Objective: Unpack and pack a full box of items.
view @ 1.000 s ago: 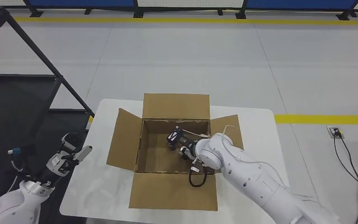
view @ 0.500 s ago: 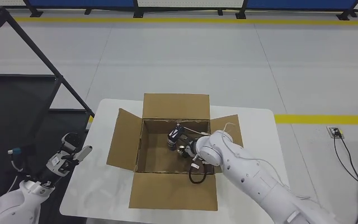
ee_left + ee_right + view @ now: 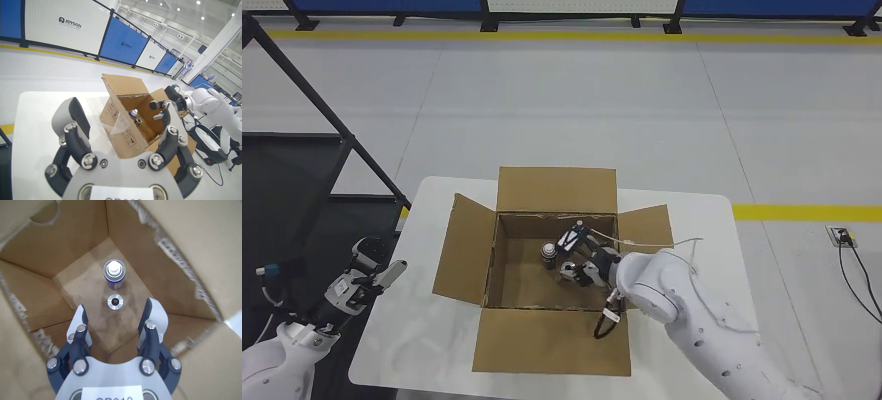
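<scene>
The right tool (image 3: 115,303) is hanging inside the open box (image 3: 37,247). Its jaws are spread wide and holding nothing, and it is pointing down at the cardboard floor. Below and between its fingertips, not touching them, a small silver-topped piece (image 3: 115,301) is standing on the floor; what it is I cannot tell. Just beside that piece, a little further from the tool, the spray can (image 3: 114,275) is standing upright near the middle of the box floor.

The can is looking rigid, smooth and round, so it is likely slippery and of moderate weight. The safest hold is probably across the straight body below the shoulder, not on the white nozzle. The box walls are leaving little room to approach from the side.

Well apart from the box, the left tool (image 3: 120,106) is hovering by the tabletop (image 3: 432,330) edge, also wide open and empty.
</scene>
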Action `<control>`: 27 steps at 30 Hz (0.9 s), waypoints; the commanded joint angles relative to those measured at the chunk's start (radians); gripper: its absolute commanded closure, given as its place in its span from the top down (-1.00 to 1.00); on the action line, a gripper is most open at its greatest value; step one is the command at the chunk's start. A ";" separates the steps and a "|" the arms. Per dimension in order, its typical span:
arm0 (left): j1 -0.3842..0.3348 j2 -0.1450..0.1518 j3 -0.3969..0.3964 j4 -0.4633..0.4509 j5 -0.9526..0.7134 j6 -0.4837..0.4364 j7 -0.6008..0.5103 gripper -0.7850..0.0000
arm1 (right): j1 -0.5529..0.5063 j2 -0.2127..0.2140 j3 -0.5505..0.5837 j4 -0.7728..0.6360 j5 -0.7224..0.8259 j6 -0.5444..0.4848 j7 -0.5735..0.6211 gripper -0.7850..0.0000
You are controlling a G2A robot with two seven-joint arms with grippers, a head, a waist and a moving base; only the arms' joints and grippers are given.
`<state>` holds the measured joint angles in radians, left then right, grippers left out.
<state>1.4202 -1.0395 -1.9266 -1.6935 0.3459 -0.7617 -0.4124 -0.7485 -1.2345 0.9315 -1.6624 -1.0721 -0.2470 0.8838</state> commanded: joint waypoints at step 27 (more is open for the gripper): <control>-0.005 0.020 0.132 -0.041 -0.001 -0.093 -0.221 1.00 | -0.328 0.075 0.603 -0.246 0.406 -0.068 -0.170 1.00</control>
<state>1.4161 -1.0225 -1.8040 -1.7348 0.3685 -0.8423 -0.6125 -1.0607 -1.1622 1.4850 -1.9177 -0.7315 -0.2983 0.7216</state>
